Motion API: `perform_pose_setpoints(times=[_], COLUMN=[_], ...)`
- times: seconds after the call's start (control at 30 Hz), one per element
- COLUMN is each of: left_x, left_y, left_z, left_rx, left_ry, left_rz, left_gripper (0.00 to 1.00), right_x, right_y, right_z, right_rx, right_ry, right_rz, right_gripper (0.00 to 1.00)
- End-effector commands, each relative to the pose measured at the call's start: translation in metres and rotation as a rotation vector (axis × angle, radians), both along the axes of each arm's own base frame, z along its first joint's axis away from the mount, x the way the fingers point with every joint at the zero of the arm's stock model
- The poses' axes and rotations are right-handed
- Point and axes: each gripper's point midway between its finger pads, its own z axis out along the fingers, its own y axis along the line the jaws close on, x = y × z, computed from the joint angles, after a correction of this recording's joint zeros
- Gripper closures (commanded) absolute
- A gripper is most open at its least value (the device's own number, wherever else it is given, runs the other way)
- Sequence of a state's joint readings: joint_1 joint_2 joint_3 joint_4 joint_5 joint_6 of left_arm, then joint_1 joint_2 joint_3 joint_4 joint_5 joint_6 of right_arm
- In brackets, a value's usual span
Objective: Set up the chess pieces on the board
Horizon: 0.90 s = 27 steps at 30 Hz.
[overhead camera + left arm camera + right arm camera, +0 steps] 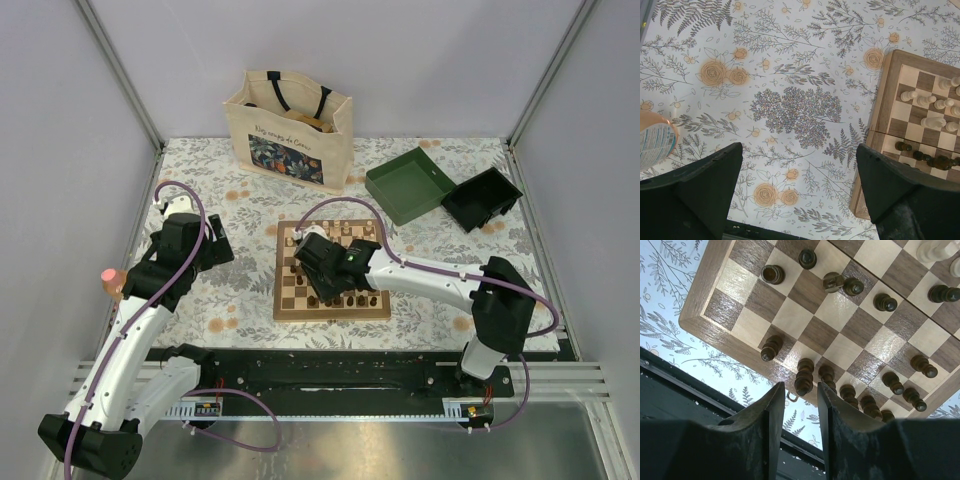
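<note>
Right wrist view tells most about the chess pieces. One dark piece (804, 376) stands on the board (696, 315) in the row along its near edge, near the middle of that row, and the right fingers (771, 430) bracket it from above. They are only narrowly apart, with a sliver of gap showing on either side of the piece, so they are not clamped on it. That tight spacing suits so slim a figure and likely keeps the tips off its neighbours.

More dark pieces (867, 402) crowd the same near edge in a ragged line, and others (885, 302) sit scattered on squares further in. This reads as dark's home side, partly filled and not yet tidy. Pale pieces (932, 107) gather toward the board's far edge, the opposite camp.

The board lies mid-table (790, 100), somewhat toward the near edge, within reach of both arms. The left fingers (695, 195) hang spread wide over floral cloth off the board's left edge, holding nothing. They are probably parked there so the two arms do not crowd each other.

Along the table's far edge sit a tote bag (288, 125), an open green box (405, 185) and a black box (482, 197), well apart from the board.
</note>
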State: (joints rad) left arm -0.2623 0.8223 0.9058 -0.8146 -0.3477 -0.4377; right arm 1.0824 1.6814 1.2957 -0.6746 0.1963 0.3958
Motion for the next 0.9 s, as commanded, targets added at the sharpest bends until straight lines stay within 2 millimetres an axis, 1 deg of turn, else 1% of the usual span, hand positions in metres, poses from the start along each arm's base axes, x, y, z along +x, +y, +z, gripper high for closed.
perform_pose_setpoints(times=[0.0,0.43,0.67,0.87], left_x=[0.004,0.005,0.005,0.006], left_y=[-0.001,-0.002,-0.002,-0.002], left_z=[0.003,0.003,0.002,0.002], left_rx=[-0.008,-0.008,-0.007,-0.006], left_ry=[-0.021,-0.019,-0.017,-0.016], left_rz=[-0.005,-0.005,-0.007,-0.006], left_gripper=[0.01,0.01,0.01,0.01], right_x=[-0.001,0.0,0.0,0.0], right_y=[0.001,0.003,0.005,0.008], right_z=[-0.002,-0.011,-0.011,-0.012], right_rx=[-0.016,-0.041,-0.041,-0.04], right_ry=[0.014,0.027,0.032,0.037], right_rz=[0.026,0.029,0.036,0.041], right_gripper=[0.6,0.61,0.69,0.73])
